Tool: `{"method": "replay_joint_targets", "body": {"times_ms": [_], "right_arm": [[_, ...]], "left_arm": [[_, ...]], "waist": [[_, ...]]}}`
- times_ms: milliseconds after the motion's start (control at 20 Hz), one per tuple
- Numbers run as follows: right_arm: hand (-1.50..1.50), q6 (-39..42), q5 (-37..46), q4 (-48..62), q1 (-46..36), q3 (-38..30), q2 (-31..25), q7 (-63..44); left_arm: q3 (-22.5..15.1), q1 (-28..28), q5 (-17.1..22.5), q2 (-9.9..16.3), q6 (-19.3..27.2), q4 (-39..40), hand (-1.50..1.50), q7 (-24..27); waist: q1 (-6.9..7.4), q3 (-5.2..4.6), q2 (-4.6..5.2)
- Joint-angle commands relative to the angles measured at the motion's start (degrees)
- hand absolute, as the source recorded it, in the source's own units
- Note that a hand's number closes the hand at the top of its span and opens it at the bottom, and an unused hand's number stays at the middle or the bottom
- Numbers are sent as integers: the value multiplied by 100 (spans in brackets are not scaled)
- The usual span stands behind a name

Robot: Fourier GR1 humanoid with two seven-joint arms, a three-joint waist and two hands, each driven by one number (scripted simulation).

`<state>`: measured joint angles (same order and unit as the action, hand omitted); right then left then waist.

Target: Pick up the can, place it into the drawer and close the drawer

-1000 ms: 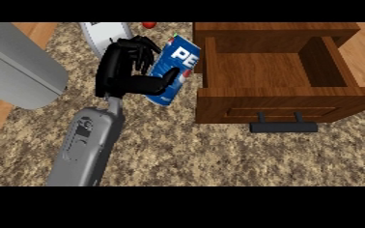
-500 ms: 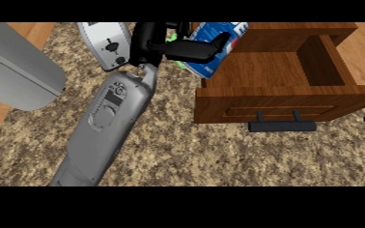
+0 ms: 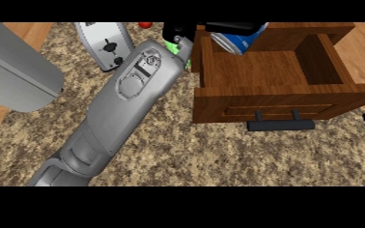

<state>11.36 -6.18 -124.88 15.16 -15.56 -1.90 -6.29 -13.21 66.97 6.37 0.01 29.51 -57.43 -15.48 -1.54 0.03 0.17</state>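
The left hand, fingers curled round the blue can, holds it tilted over the back left corner of the open drawer, so the can needs only lowering rightward into the compartment.

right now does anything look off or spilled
Nothing spilled or damaged. The left hand holds the can tilted over the open drawer, not yet set down. A toaster stands behind the arm.

A smooth grey forearm with an oval recessed panel near the wrist, ending in a black hand
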Motion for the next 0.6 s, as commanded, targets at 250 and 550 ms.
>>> {"method": "replay_joint_targets", "body": {"times_ms": [250, 550], "right_arm": [[-150, -64, 178, -100, 80, 300, 180, 65], [-150, -15, 164, 69, -144, 267, 156, 1]], "left_arm": [[-83, 1306, 576, -1, 146, 1630, 150, 263], [-505, 1665, 1153, -1, 373, 2221, 150, 509]], "waist": [[-92, 4, 24], [-167, 7, 45]]}}
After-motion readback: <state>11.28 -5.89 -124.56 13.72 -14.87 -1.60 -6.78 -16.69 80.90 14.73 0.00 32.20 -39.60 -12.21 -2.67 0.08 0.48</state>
